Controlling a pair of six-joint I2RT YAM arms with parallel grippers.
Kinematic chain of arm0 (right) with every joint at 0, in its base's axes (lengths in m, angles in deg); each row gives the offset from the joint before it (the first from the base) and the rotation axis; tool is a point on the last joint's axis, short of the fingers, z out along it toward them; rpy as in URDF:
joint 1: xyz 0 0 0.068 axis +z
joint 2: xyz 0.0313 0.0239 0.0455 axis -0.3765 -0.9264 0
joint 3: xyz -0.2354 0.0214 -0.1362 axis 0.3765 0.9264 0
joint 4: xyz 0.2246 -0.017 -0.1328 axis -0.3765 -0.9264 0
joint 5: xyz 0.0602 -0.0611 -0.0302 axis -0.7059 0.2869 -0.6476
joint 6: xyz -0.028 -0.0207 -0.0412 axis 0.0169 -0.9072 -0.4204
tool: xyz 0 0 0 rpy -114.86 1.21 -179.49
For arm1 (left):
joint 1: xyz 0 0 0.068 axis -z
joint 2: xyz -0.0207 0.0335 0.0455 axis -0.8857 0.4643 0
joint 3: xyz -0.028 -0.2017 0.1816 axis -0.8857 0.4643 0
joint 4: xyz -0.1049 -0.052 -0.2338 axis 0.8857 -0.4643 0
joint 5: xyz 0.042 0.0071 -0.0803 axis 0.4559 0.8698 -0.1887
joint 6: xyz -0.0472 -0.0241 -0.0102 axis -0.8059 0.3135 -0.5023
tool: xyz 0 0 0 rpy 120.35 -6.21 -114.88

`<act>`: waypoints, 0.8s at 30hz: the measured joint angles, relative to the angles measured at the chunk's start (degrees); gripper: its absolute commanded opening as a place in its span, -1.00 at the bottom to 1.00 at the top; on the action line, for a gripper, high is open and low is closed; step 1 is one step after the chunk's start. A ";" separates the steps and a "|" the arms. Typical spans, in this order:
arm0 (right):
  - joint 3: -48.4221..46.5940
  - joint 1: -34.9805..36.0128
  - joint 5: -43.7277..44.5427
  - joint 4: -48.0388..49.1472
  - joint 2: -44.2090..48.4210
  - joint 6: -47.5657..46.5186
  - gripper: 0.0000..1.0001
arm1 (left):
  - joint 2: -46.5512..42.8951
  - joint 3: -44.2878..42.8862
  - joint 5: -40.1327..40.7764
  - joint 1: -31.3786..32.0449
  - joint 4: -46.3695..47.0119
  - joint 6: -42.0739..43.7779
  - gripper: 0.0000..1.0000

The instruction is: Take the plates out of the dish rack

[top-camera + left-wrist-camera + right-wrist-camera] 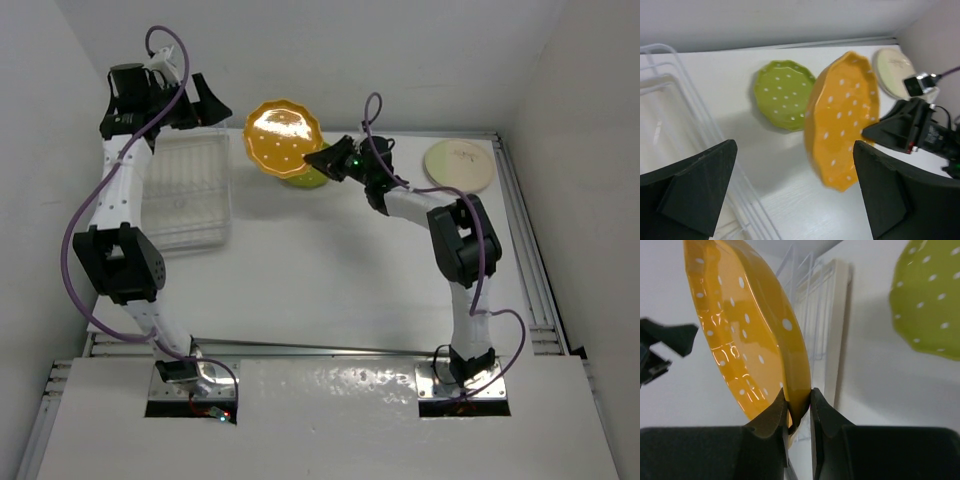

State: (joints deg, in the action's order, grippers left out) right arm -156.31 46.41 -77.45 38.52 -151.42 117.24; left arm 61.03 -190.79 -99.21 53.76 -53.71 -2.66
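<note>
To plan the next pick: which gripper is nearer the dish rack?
Left. The left gripper is open by the far end of the dish rack; the right gripper, off to its right, pinches the orange plate.

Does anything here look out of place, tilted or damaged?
Nothing looks damaged or spilled. Only the orange plate is tilted in the air, pinched at its rim by the right gripper, over the green plate. The cream plate lies flat.
</note>
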 measured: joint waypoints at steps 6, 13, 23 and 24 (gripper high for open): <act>-1.22 -2.49 11.45 -7.23 -0.85 0.44 -1.00 | 0.07 -4.48 11.50 -1.14 -3.50 4.94 1.00; -11.89 -3.89 20.50 -16.09 -11.13 0.42 -1.00 | -1.27 -5.60 22.58 -6.32 -8.74 11.19 0.99; -19.58 -3.41 22.25 -23.41 -19.91 1.46 -1.00 | -2.75 -4.31 24.96 -10.67 -10.60 12.57 1.00; -19.98 -3.32 22.27 -23.39 -20.13 1.60 -1.00 | -2.75 -4.04 24.92 -10.67 -10.69 12.57 1.00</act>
State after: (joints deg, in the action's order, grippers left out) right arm -176.29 43.09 -55.17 15.13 -171.55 118.83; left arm 58.27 -194.83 -74.29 43.09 -64.40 9.90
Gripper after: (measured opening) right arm 0.157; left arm 0.998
